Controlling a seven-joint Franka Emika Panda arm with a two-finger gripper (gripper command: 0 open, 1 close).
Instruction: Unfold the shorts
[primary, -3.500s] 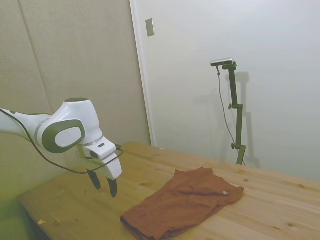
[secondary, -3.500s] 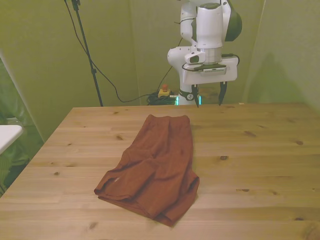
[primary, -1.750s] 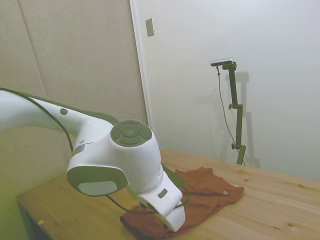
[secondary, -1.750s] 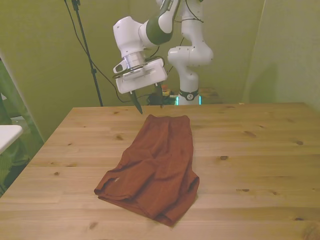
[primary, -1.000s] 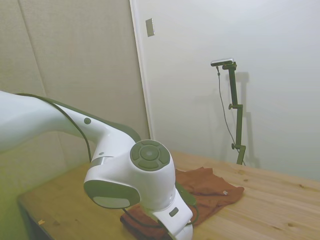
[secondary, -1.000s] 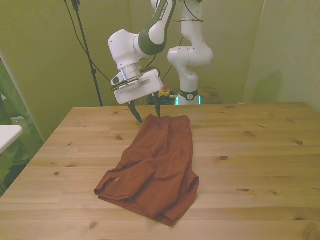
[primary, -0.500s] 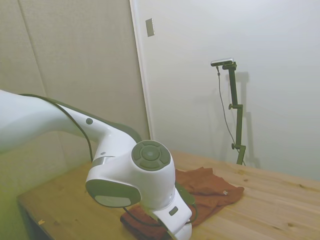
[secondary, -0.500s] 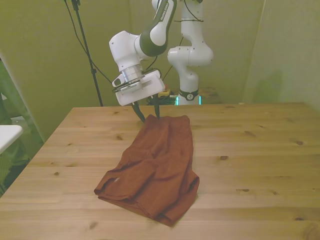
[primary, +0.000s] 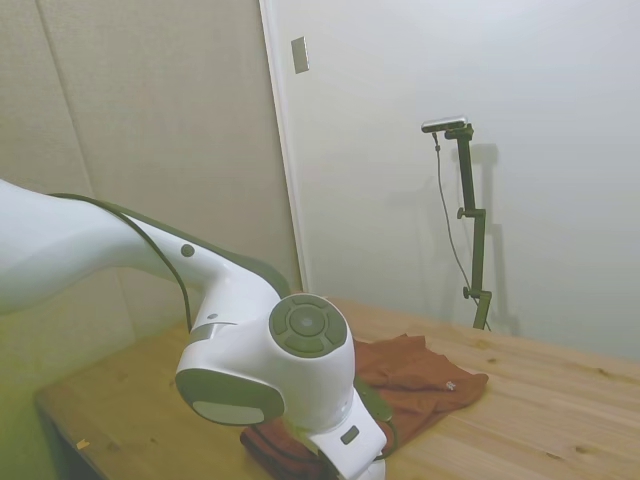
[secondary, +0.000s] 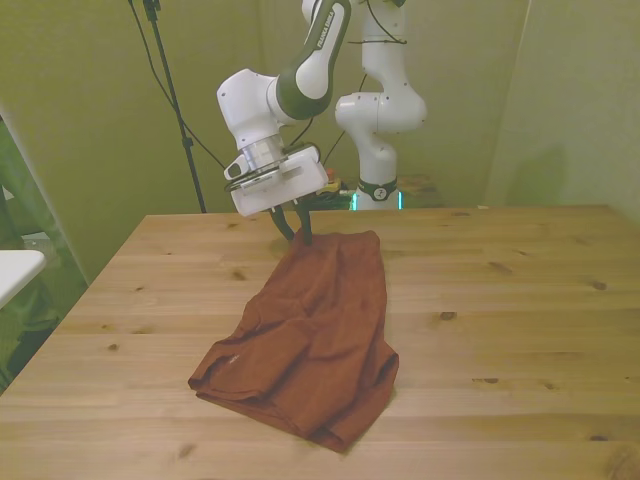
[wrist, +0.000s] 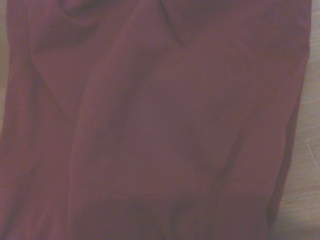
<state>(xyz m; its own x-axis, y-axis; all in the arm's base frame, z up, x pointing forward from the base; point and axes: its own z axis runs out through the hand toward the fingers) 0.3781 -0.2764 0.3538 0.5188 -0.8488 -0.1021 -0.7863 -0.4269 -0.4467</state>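
The rust-brown shorts (secondary: 315, 330) lie folded on the wooden table (secondary: 500, 300), stretching from the far middle toward the near edge. A small pale tag (secondary: 233, 358) shows near their near-left corner. My gripper (secondary: 299, 237) is down at the shorts' far edge, on the front view's left corner, its dark fingers partly open on the fabric there. In the side view the arm's bulky white joint (primary: 270, 375) hides the gripper, and the shorts (primary: 420, 375) show behind it. Brown cloth (wrist: 160, 120) fills the wrist view.
Bare wood lies on both sides of the shorts. Cables and the robot's base (secondary: 380, 150) stand behind the table's far edge. A white surface (secondary: 15, 268) juts in at the front view's left.
The arm swung from behind the table over to the shorts' far corner and came down. In the last second the fingers narrowed from wide apart to partly open on the cloth edge.
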